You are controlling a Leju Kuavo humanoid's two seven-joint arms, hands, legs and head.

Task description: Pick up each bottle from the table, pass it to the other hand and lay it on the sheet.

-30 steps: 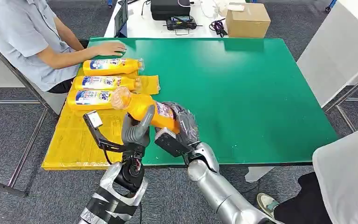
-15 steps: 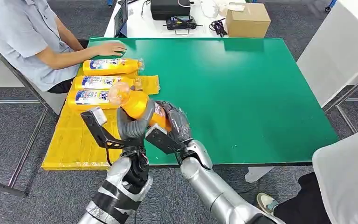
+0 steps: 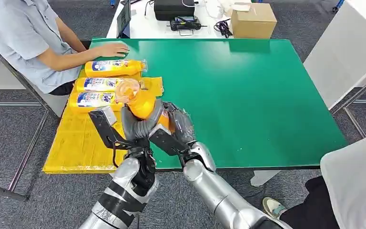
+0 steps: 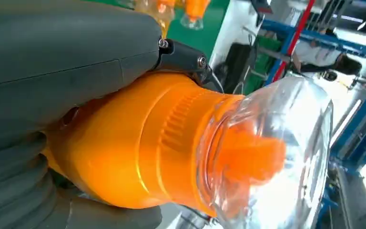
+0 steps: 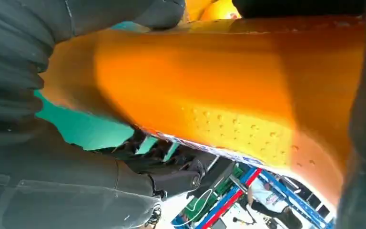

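Observation:
An orange bottle [image 3: 141, 103] with a clear cap is held up above the table's near edge, cap pointing to the far left. My left hand [image 3: 137, 127] wraps its shoulder below the cap [image 4: 267, 157]. My right hand [image 3: 178, 125] grips the bottle's lower body [image 5: 209, 90]. Three more orange bottles [image 3: 106, 84] lie side by side on the yellow sheet [image 3: 76, 143] at the table's left.
A person sits at the far left with a hand [image 3: 112, 49] resting on the green table [image 3: 248, 95] beside the farthest bottle. A cardboard box [image 3: 252, 20] and black devices stand on the white table behind. Another person's clothing [image 3: 357, 176] shows at the right.
Both hands carried the bottle slightly up. The left hand closed around the bottle's shoulder, and the bottle tilted more upright.

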